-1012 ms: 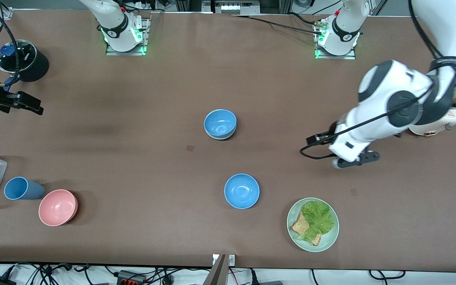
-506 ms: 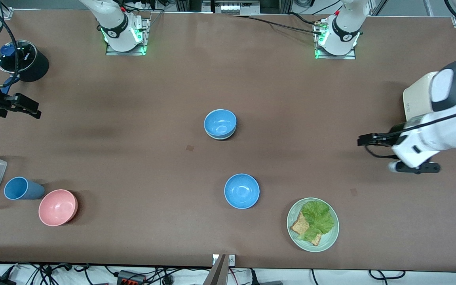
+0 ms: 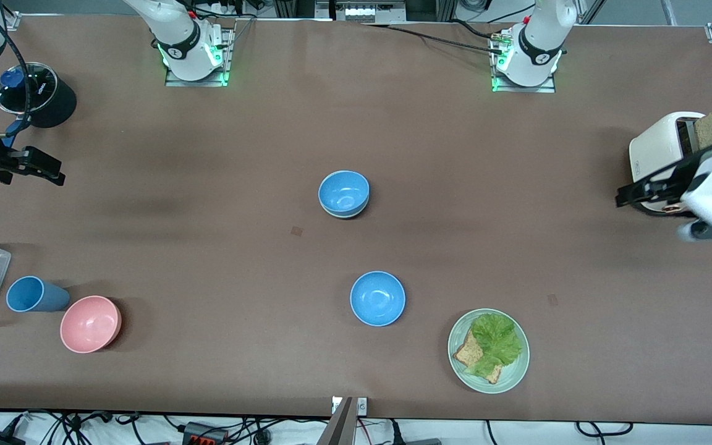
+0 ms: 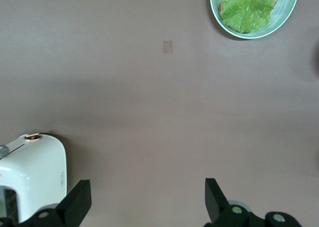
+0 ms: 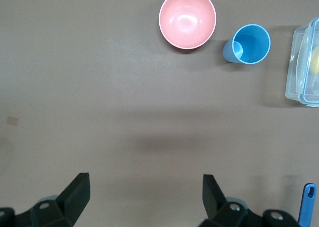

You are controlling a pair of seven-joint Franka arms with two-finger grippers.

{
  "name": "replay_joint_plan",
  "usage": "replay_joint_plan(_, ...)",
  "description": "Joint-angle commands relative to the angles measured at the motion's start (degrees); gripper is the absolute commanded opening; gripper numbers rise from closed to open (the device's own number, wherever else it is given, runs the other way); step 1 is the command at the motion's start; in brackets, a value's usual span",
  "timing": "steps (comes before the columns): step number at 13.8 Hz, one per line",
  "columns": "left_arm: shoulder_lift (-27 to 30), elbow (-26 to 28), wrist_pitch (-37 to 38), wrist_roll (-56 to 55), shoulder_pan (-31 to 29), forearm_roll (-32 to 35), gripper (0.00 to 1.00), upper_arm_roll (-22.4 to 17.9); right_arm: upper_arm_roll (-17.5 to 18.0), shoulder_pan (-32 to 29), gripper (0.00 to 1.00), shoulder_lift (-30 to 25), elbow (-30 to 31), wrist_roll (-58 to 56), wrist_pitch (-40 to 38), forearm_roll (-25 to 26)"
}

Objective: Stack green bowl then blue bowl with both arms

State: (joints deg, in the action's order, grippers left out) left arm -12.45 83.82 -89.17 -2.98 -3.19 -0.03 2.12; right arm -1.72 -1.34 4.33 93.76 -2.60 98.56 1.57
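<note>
Sitting nested: blue bowl (image 3: 343, 190) in green bowl (image 3: 345, 213), mid-table.

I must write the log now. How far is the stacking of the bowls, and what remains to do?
Done, it seems: a blue bowl sits nested in the green bowl, whose pale rim shows beneath it, mid-table. In hand: nothing. The left tool is open over bare table beside the toaster; the right tool is open at its table end. Left: apparently nothing; the second blue bowl stands alone.
</note>
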Motion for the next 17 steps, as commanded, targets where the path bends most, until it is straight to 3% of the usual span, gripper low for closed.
replay_joint_plan(1, 2.33, 0.99, 0.40, 2.45, 1.17, -0.85, 1.00, -2.12, -0.21, -0.16, 1.00, -1.43, 0.98, -1.09, 0.50, 0.18)
replay_joint_plan(4, 6.73, 6.78, -1.26, 2.55, 3.36, -1.02, 1.00, -3.61, -0.21, -0.07, 1.00, -1.60, 0.98, -1.09, 0.14, 0.18)
replay_joint_plan(7, 6.74, 6.45, -1.71, 2.89, 9.94, -1.11, 1.00, -10.54, -0.21, -0.16, 1.00, -2.13, 0.98, -1.09, -0.64, 0.10)
replay_joint_plan(15, 5.69, 5.74, -1.71, 2.81, 9.78, -2.43, 1.00, -10.74, -0.21, -0.25, 1.00, -1.69, -0.69, -1.00, -1.35, 0.01)
replay_joint_plan(17, 5.60, 5.74, -1.71, 2.72, 9.52, -2.52, 1.00, -10.74, -0.30, -0.42, 1.00, -1.69, -0.60, -0.65, -4.59, -0.43)
